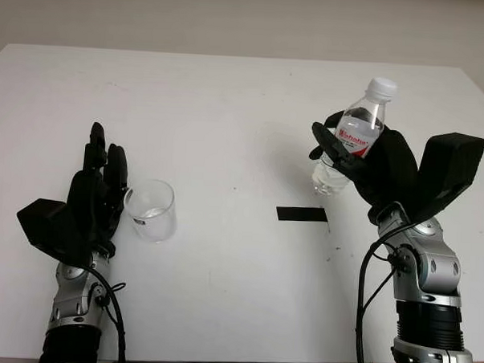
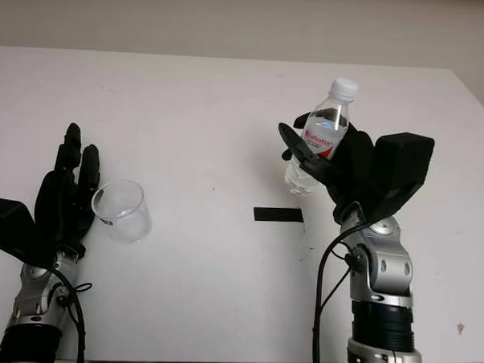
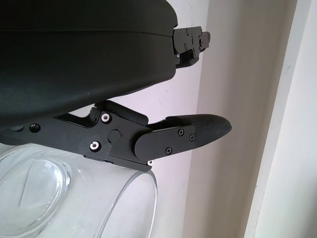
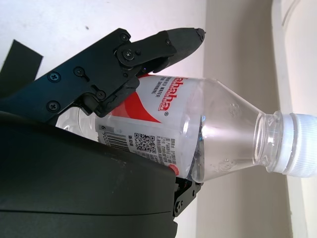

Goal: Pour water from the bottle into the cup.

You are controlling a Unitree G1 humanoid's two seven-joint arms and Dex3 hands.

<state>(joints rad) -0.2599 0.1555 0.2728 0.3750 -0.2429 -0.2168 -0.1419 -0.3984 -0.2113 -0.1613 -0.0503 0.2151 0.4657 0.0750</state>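
We have the right robot hand (image 1: 351, 162) clamped round the labelled middle of a clear plastic water bottle with red-and-white label and white screw cap (image 1: 358, 132), lifted off the white surface (image 1: 245, 109); bottle's long axis runs near upright, tipped a little with cap away from the robot, cap on as far as we can see in the right wrist view; water sits in the lower body. The clear, wide-mouthed plastic cup (image 1: 151, 210) stands upright on the surface, well to the left of the bottle and a bit nearer the robot; left robot hand (image 1: 97, 195) is just beside the cup on its left side, holding nothing, open; in the left wrist view the cup rim sits right against the finger, contact we cannot tell. So the move we judge comes next turns on this: cup lies leftward and down from the bottle, right arm lowers it to set it down; cap looks like a blocker for pouring. A short black tape strip (image 1: 302, 214) lies on the surface between cup and bottle, nearer the bottle. Surface is plain white, a pale wall behind its far edge.
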